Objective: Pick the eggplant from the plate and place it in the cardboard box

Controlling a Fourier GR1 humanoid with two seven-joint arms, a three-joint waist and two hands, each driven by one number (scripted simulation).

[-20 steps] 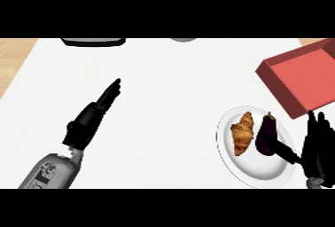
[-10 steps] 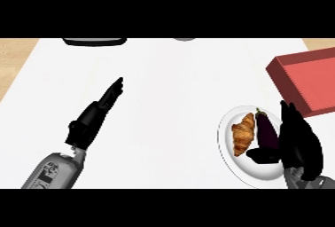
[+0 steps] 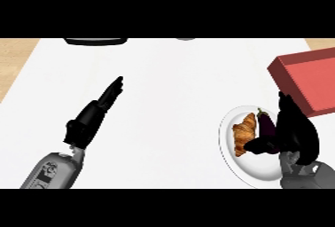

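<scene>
**Fingers of the right hand close in on the eggplant at the plate**

Fingers (image 3: 286, 110) of the right hand (image 3: 296, 133) stretch up past the plate's far right rim, while the thumb curls in against the lower end of the eggplant. Whether the hand truly pinches the eggplant cannot be told, since the dark hand and the dark vegetable blend together there.

Taking things by size, with the plate as the landmark: the white tabletop (image 3: 177, 88) spreads out on every side of the plate and carries all the rest. The cardboard box (image 3: 307, 80), red in colour with an open top, sits beyond the plate toward the upper right, near it but apart, and runs out at the view's right edge. The plate (image 3: 252, 170) itself is white and round and lies at the lower right. The left hand (image 3: 95, 115) hovers well to the left of the plate, above the tabletop, with its fingers straight and pressed together, pointing up and right, holding nothing.

On the plate, the croissant (image 3: 244, 133) lies along the left half, golden brown and lengthwise. The eggplant (image 3: 265, 126) lies just beside it on the right, dark purple, stem end toward the plate's far rim, its right side and lower end partly hidden behind the right hand.

A dark object (image 3: 95, 41) shows far beyond the plate at the tabletop's upper left edge.
</scene>
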